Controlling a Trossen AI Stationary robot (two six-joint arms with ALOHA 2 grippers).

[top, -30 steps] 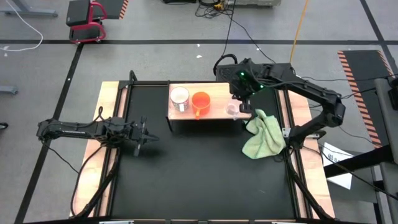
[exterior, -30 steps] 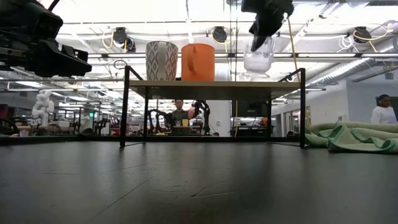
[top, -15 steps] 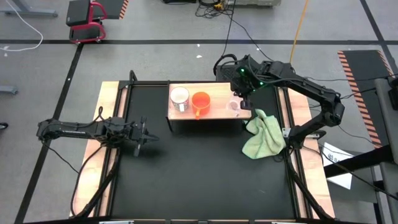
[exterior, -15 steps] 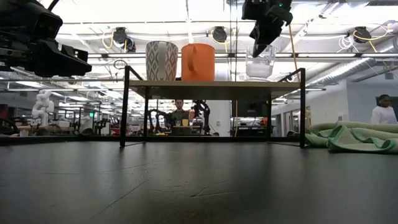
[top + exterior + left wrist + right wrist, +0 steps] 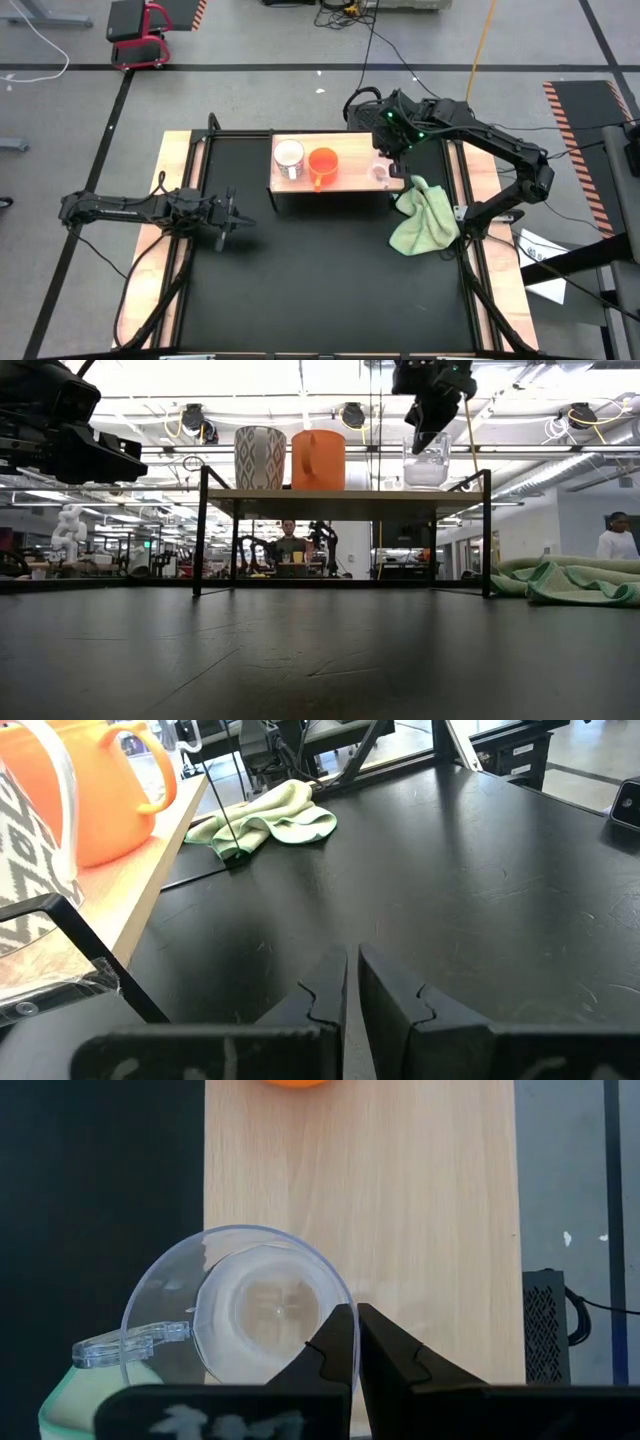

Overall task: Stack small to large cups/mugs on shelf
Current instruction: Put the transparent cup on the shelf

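The light-wood shelf (image 5: 350,150) stands at the table's far side. On it, in a row, stand a white patterned mug (image 5: 288,157), an orange mug (image 5: 322,163) and a clear cup (image 5: 380,172) at the right end. In the low view the clear cup (image 5: 425,460) stands upright on the board. My right gripper (image 5: 355,1330) is above the clear cup, shut on its rim. My left gripper (image 5: 232,222) is shut and empty over the table's left side; it also shows in its own wrist view (image 5: 352,970). My right gripper pinches the clear cup's rim (image 5: 345,1302) on the side away from its clear handle (image 5: 115,1345), one finger inside the cup and one outside. The fingers come from above, slanting down. The cup stands upright with its base on the shelf's right end.
A yellow-green cloth (image 5: 425,215) lies crumpled on the table just right of the shelf. The shelf's black legs (image 5: 200,530) stand on the dark mat. Open dark table surface (image 5: 320,270) lies in front of the shelf. People show in the room behind.
My right gripper has come down slightly toward the shelf's right end with the clear cup. The cup was lifted and tilted over the board; now it is upright with its base on the shelf.
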